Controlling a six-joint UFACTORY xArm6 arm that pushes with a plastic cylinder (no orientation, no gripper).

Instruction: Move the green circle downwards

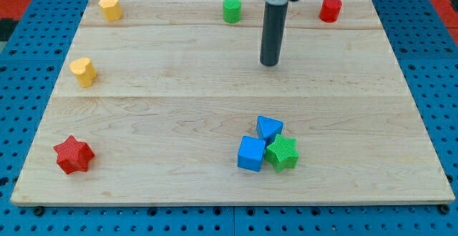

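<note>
The green circle (231,11) stands near the top edge of the wooden board (179,86), a little left of centre. My tip (269,64) rests on the board below and to the right of the green circle, apart from it. The rod rises straight up from the tip to the view's top. No block touches the tip.
A red circle (330,10) stands at the top right. A yellow block (110,8) is at the top left and a yellow heart (83,72) at the left. A red star (73,154) is at the bottom left. A blue cube (251,154), a blue block (269,129) and a green star (283,153) cluster at bottom centre.
</note>
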